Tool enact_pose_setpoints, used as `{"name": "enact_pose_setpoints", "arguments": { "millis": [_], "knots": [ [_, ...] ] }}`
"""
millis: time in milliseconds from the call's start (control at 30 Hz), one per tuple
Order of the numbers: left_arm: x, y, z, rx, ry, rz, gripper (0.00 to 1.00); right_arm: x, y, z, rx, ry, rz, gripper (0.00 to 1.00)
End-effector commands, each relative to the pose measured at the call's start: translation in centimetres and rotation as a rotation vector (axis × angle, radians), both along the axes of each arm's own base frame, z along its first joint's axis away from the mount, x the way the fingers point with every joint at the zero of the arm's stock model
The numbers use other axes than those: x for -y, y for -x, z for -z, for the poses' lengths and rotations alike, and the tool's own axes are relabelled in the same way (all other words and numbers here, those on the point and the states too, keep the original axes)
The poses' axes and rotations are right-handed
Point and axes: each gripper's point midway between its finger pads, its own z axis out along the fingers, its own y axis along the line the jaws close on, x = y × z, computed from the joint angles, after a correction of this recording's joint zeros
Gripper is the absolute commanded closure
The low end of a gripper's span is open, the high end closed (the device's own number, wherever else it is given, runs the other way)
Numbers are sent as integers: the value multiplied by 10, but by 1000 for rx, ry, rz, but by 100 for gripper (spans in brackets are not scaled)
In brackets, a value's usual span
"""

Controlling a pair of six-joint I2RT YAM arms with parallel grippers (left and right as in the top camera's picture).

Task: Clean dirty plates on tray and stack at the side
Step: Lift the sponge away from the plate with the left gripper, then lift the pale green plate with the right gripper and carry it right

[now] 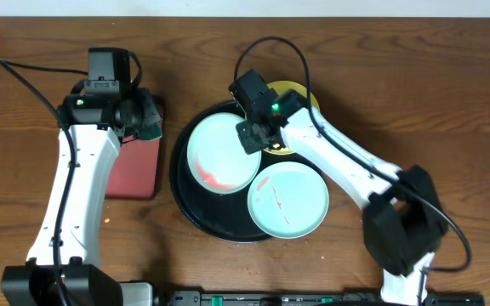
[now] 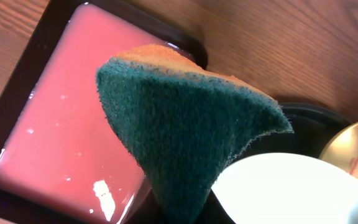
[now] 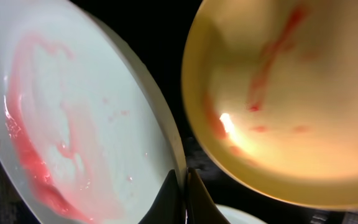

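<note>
Starting at 8 o'clock on the table (image 1: 41, 51), the left arm reaches up toward 11 o'clock. Its left gripper (image 1: 143, 117) is clenched on a sponge (image 1: 150, 126). The sponge is green on its scouring face and orange on its back, and it is pinched into a cone that hangs wide end down. The left wrist view shows just the fingertips at its bottom edge, with the sponge filling the middle of the frame.

Below the sponge lies the pink tray (image 1: 134, 174), rectangular and dark-rimmed, with a wet pink sheen inside. The sponge sits over that tray's 1 o'clock corner, close to the edge of the black one.

Just beside the pink tray, at the table's centre, is the tray (image 1: 215, 219), round, black and glossy, and all three plates are on it. The upper pale plate (image 1: 219, 151) is at the tray's 10 o'clock, with a red smear along its lower left inside. The lower pale plate (image 1: 289, 201) is at 5 o'clock, marked with thin red streaks, and its edge overhangs the tray's rim. The yellow plate (image 3: 291, 93) is at 1 o'clock, streaked red and partly hidden from overhead by the right wrist.

The right gripper (image 3: 183, 190) is closed tight on the 3 o'clock rim of the upper pale plate, one dark finger on each side of the edge. It sits in the narrow gap between that plate and the yellow one. Whether that plate is raised off the tray cannot be told.

The right arm runs from there down to its base at 5 o'clock on the table.
</note>
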Motion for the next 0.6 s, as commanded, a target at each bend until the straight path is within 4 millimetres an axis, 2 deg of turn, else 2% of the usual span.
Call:
{"name": "enact_pose_setpoints", "arguments": {
  "millis": [0,233,433,567],
  "knots": [
    [-8,3,4,-13,-19,-7,93,12,-8,-32,176,129,-32,99],
    [-9,2,6,-19,-19,-9,92,17,-7,-81,408,267,-2,99],
    [-9,3,6,-20,-18,-8,93,21,-2,-127,633,414,42,99],
    [-9,4,6,-24,-18,-8,93,21,4,-150,743,520,25,99]
  ]
}}
